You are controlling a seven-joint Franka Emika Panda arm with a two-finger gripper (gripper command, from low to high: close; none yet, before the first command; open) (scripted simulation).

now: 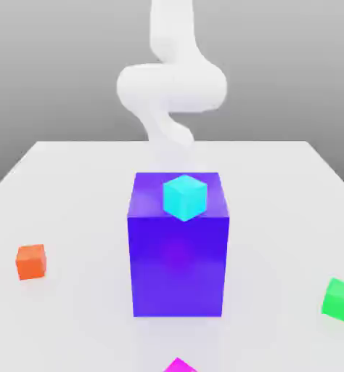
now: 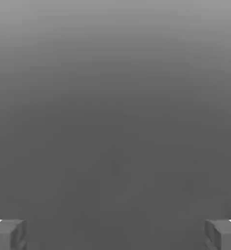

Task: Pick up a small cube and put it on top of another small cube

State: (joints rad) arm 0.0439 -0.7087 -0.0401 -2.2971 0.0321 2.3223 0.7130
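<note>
In the hand view we see the hand (image 2: 115, 235) wide open, with its two fingers far apart and nothing between them. The white arm (image 1: 172, 87) comes down from the top middle of the exterior view, behind the big blue block (image 1: 178, 265). The block stands in the middle of the frame, and a light blue cube (image 1: 185, 197) sits on its top. At the middle left of the frame an orange cube (image 1: 31, 262) rests on the white surface (image 1: 80, 211). The green cube (image 1: 340, 300) is at the lower right, close to the frame's edge. The pink cube (image 1: 180, 366), the one we need to pick up, is at the very bottom, near the middle. The big block stands between the arm and the pink cube, so if we go too low we could bump the block and knock the light blue cube off. If we grab the pink cube off to one side, it could slip or twist. The green cube looks turned, so if we set the pink one down crooked, it could fall. The pink cube looks bright and plain, with a corner pointing up the frame, and the bottom edge cuts off the rest.
</note>
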